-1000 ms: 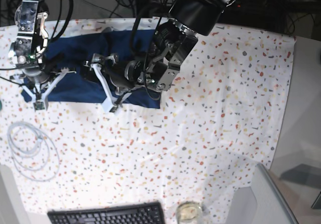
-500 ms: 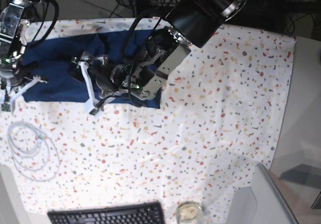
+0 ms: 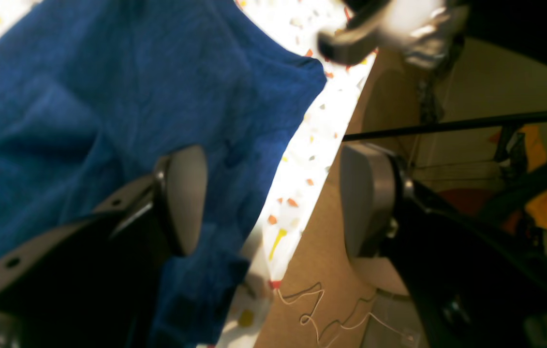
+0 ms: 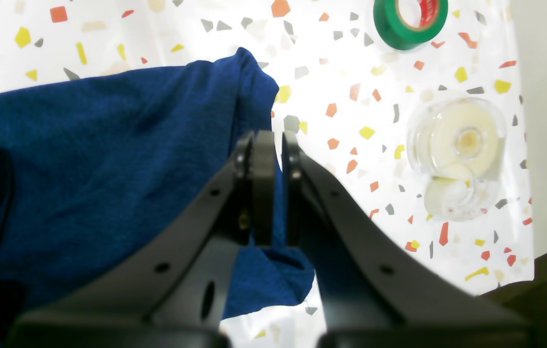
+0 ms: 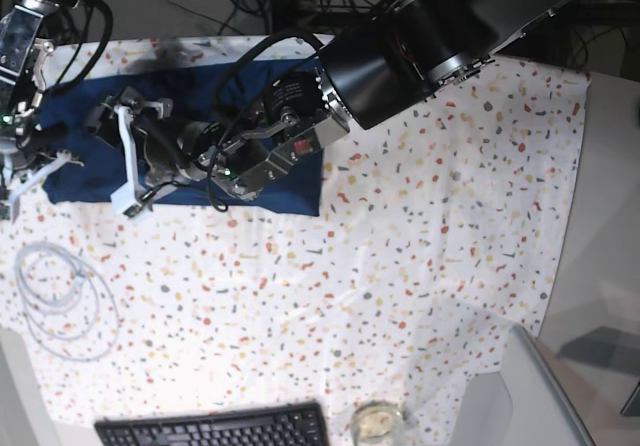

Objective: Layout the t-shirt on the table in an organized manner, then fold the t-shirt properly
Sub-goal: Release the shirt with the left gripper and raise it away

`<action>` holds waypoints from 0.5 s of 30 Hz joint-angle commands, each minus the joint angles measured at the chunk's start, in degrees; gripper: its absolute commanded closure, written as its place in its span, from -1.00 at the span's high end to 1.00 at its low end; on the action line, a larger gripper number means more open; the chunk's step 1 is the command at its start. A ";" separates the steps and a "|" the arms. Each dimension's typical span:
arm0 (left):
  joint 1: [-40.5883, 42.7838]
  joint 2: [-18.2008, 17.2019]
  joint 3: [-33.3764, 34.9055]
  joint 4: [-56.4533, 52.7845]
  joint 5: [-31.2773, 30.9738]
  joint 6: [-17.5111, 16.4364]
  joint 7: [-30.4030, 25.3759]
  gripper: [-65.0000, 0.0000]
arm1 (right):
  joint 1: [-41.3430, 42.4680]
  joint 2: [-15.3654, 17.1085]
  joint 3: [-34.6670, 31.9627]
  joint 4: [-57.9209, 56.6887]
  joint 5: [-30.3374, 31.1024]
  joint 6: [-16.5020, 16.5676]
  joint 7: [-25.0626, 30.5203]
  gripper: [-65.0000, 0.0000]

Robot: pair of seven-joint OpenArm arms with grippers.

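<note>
The navy-blue t-shirt (image 5: 250,181) lies spread along the far left part of the speckled table (image 5: 400,266). My left gripper (image 5: 115,161) hovers over the shirt's left part with its jaws open. In the left wrist view that gripper (image 3: 275,203) has nothing between its pads; one pad is over the t-shirt (image 3: 84,121), the other past the table's edge. My right gripper (image 5: 22,178) is at the table's far left. In the right wrist view this gripper (image 4: 273,183) is shut on nothing, above the edge of the t-shirt (image 4: 109,159).
A green tape roll (image 4: 411,19) and a clear tape dispenser (image 4: 462,145) lie just beyond the right gripper. A coiled white cable (image 5: 60,296) lies at the front left. A black keyboard (image 5: 215,428) and a small glass (image 5: 377,421) sit at the front edge.
Both arms moved left. The empty right gripper moved toward the table's left side, and the open left gripper swept left over the cloth.
</note>
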 commanded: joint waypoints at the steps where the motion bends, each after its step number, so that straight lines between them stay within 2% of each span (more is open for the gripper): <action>1: -1.43 1.21 -0.37 0.95 -0.98 -0.49 -1.40 0.27 | 0.50 0.67 0.25 1.24 0.08 -0.07 1.14 -0.91; 4: -1.61 1.21 -1.24 2.54 -0.98 -0.49 -1.49 0.27 | 0.50 0.67 0.25 1.24 0.17 0.02 1.14 -0.91; 6: -0.99 0.08 -5.82 4.38 -0.98 -0.49 -1.14 0.27 | 0.41 0.58 0.07 2.39 0.17 0.55 1.14 -0.91; 7: -0.82 -0.89 -8.54 5.79 -0.98 -0.49 -1.05 0.26 | 0.32 0.23 -0.10 3.44 0.17 1.87 1.14 -0.91; 9: 0.85 -4.58 -14.08 8.87 -1.07 -0.32 -0.96 0.26 | -0.21 0.05 -0.28 6.17 0.25 5.21 -0.62 -0.91; 11: 3.58 -9.68 -21.38 12.73 -1.24 -0.32 -0.96 0.24 | -0.21 -1.71 -0.37 9.42 0.25 9.25 -3.26 -0.91; 13: 8.24 -15.57 -29.20 15.99 -1.24 -0.32 -0.96 0.03 | -0.47 -3.38 -1.16 13.38 0.25 13.74 -5.46 -0.90; 15: 13.60 -21.55 -37.55 18.36 -1.07 -0.32 -0.96 -0.43 | -2.05 -4.61 -5.20 16.19 -0.01 18.75 -7.83 -0.89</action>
